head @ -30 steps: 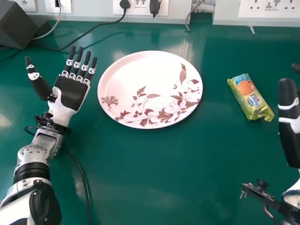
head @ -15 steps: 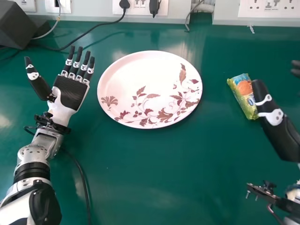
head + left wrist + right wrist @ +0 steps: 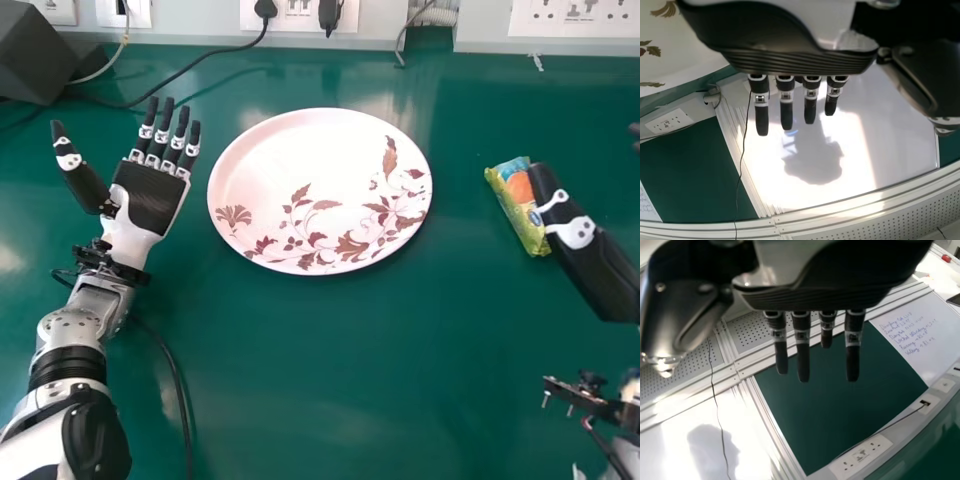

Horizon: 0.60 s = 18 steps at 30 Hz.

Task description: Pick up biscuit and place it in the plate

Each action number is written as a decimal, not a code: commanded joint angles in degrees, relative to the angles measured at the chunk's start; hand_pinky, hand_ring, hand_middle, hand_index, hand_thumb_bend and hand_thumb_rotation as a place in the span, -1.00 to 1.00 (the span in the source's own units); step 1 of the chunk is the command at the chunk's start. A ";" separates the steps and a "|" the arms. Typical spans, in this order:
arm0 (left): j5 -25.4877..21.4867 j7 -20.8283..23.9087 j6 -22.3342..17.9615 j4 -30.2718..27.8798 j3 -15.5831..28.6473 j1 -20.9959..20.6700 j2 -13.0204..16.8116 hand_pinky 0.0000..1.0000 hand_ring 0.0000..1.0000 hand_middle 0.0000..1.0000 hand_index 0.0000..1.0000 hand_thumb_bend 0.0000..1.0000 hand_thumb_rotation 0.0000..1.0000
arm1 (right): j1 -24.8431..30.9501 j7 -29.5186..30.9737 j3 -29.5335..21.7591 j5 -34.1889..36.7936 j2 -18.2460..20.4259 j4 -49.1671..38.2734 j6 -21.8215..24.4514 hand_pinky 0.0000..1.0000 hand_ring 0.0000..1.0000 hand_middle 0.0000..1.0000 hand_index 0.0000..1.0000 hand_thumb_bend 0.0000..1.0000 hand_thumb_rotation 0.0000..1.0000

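The biscuit packet (image 3: 514, 204) lies on the green table (image 3: 320, 370) to the right of the plate, apart from it, its length slanting from far left to near right. It is yellow-green, with a blue patch and an orange round picture at its far end. My right hand (image 3: 588, 245) is at the right of the scene, with the thumb (image 3: 562, 215) slanting in so that its tip covers part of the packet's right side; whether it touches the wrapper I cannot tell. At my right wrist the fingers (image 3: 803, 355) of that hand are straight and the thumb stands well apart from them, so I have nothing clamped. The plate (image 3: 290, 155) sits in the middle, toward the far side, pale with reddish-brown leaves and flowers mostly on its near and right parts. Left of it my left hand (image 3: 150, 198) is held up above the table, fingers spread and straight, thumb out to the left. Beyond, in the far left corner, is a dark box (image 3: 38, 50), with a black cable (image 3: 215, 52) running from there to a plug (image 3: 265, 9) at the wall. More sockets (image 3: 575, 18) are on the wall at the far right.
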 commanded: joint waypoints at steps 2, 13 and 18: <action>0.19 0.14 0.30 0.55 0.56 0.86 -0.03 0.99 0.97 1.00 1.00 1.00 0.73 | -1.53 1.71 -0.84 -3.27 0.28 0.37 0.27 0.23 0.38 0.52 0.64 1.00 0.47; 0.06 -0.13 0.55 0.33 0.50 0.80 -0.10 1.00 1.00 1.00 1.00 1.00 0.70 | -6.96 10.73 -1.69 -10.86 0.76 0.01 1.62 0.25 0.38 0.54 0.67 1.00 0.47; 0.06 -0.33 -0.10 0.27 0.65 0.76 -0.31 0.99 1.00 1.00 1.00 1.00 0.66 | -9.16 13.59 -1.87 -12.96 0.72 0.77 2.08 0.27 0.46 0.68 0.76 1.00 0.51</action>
